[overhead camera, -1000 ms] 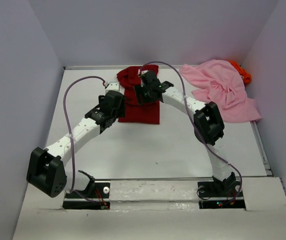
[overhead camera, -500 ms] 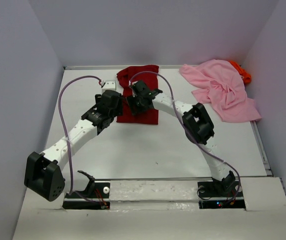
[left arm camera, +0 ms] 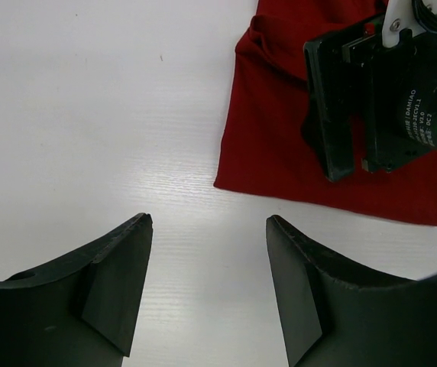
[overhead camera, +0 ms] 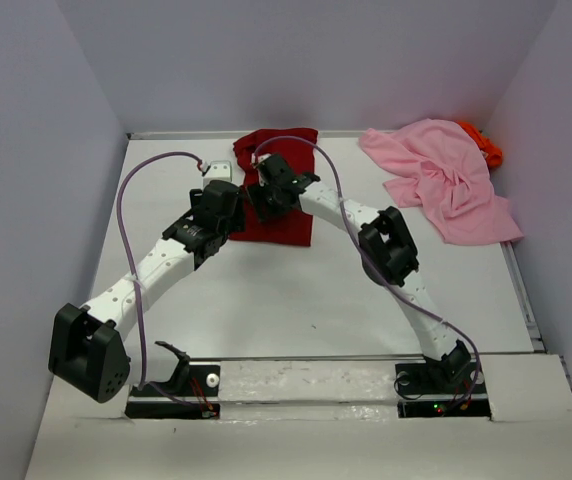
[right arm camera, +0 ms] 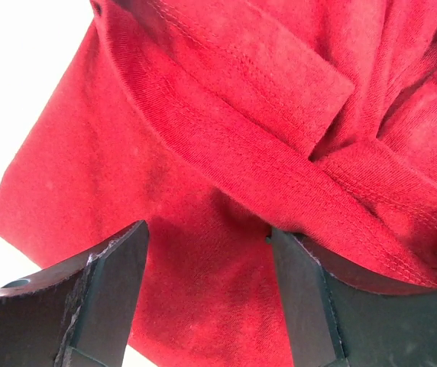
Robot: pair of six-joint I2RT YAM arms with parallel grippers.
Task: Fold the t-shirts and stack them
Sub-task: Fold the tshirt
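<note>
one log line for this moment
left pincer: open, over table beside red shirt | right pincer: open, over red shirt | pink shirt, orange shirt: crumpled far right

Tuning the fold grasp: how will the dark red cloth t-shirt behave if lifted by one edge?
Probably floppy: folds of the dark red cloth t-shirt crease and overlap softly, so a one-edge lift would likely unfold it. Looks thin and light, lying flat on the white table. Matte weave probably resists slipping.
</note>
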